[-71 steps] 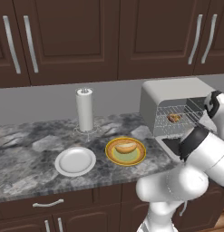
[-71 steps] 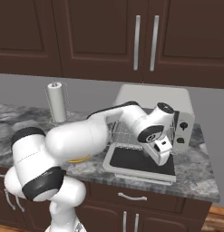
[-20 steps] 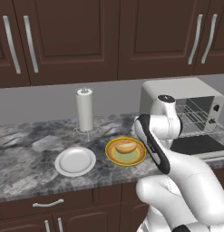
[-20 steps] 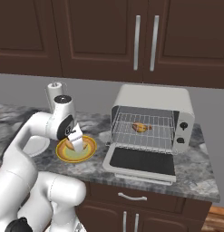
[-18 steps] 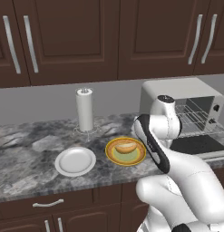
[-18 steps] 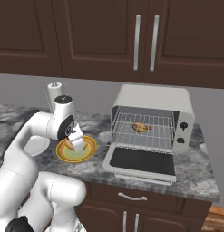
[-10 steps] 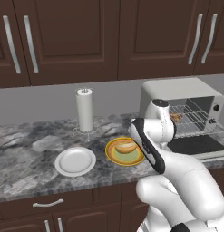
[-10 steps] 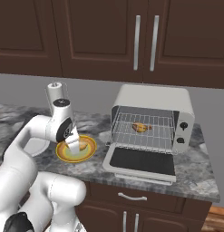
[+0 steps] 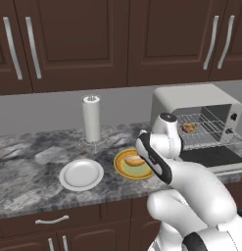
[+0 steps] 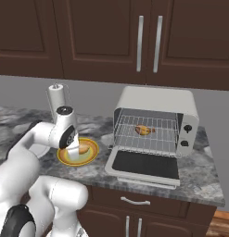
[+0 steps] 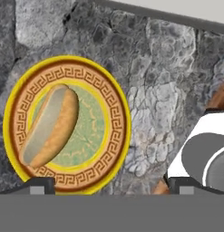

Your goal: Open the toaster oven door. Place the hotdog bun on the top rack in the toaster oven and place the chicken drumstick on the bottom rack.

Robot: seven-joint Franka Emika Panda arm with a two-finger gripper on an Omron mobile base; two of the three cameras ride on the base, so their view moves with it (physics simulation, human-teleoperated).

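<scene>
**Drumstick in, hand goes for the bun**

The table (image 9: 24,162) carries the oven (image 10: 155,122), its door (image 10: 143,165) lying flat open. The drumstick (image 10: 143,130) already rests on a rack (image 10: 146,139), seemingly the lower one. Since a moment ago the arm has swung away from the oven and now hangs over the yellow plate (image 11: 117,113). The hand (image 11: 109,186) is spread wide and empty, above the bun (image 11: 50,124) lying on that plate. By my reading, half the loading is done; a descent and grasp come next.

You've got open air above the hotdog bun (image 11: 49,127); the paper towel roll (image 9: 91,118) stands well behind, toaster oven (image 10: 155,125) off right.
</scene>
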